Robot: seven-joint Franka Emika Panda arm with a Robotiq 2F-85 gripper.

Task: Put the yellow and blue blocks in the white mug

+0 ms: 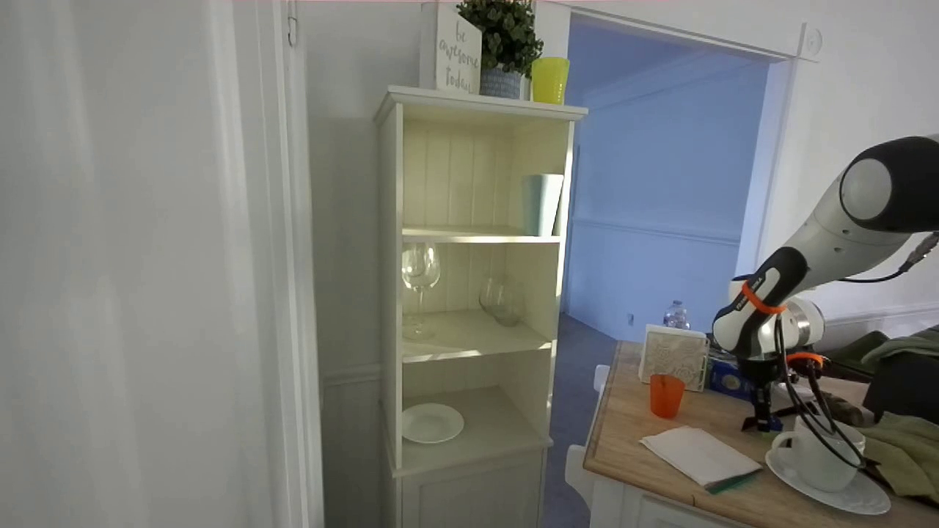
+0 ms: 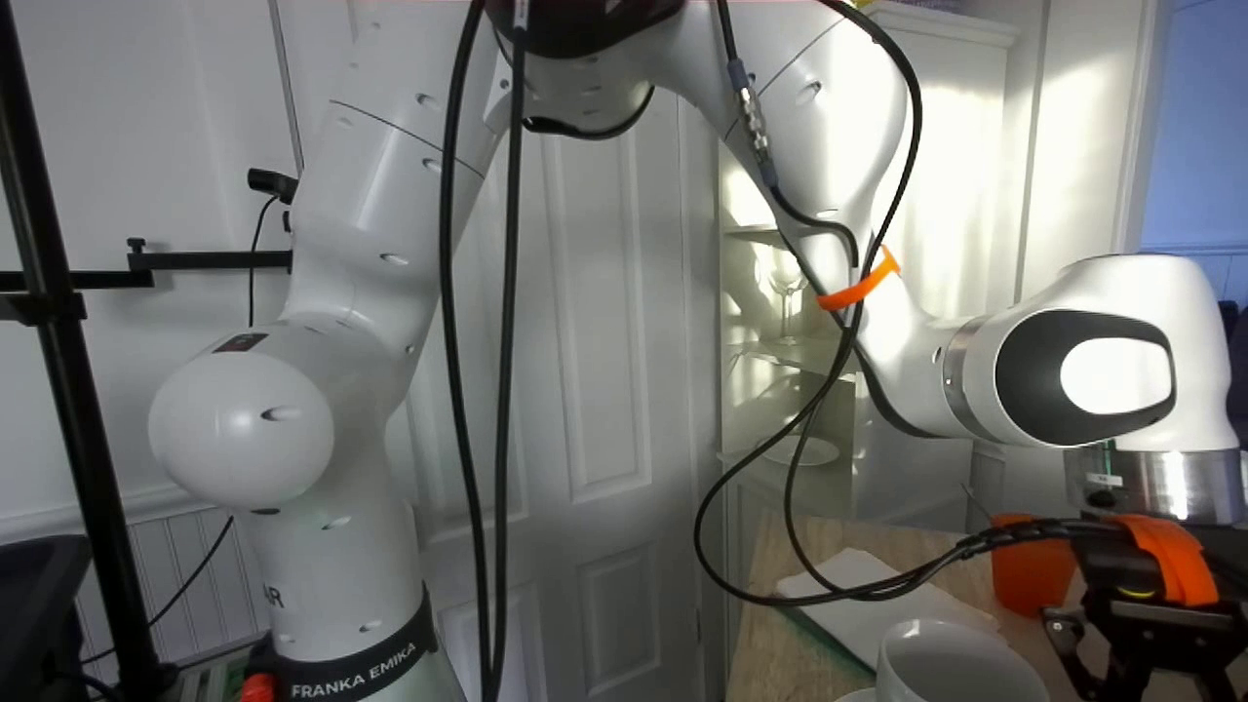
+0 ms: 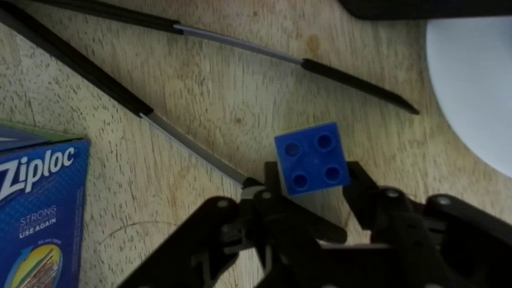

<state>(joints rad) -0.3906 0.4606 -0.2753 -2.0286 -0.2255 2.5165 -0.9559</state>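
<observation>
My gripper [image 3: 314, 178] has its black fingertips against two sides of the blue block [image 3: 314, 158] in the wrist view. The block's top with its round sockets faces the camera. A yellowish edge shows along the block's rim and a yellowish patch [image 1: 764, 434] under the fingers in an exterior view; it may be the yellow block, mostly hidden. There the gripper [image 1: 763, 418] points down at table level behind the white mug [image 1: 829, 458], which stands upright on a saucer [image 1: 873, 499]. The mug [image 2: 955, 668] also shows in an exterior view; the gripper's fingertips are cut off there.
Black and silver tong-like arms [image 3: 240, 46] lie beside the block and under a finger. A Ziploc box [image 3: 44, 216] stands at the left of the wrist view. An orange cup [image 1: 666, 396], a white napkin [image 1: 700, 455] and cloth [image 1: 899, 455] are on the table.
</observation>
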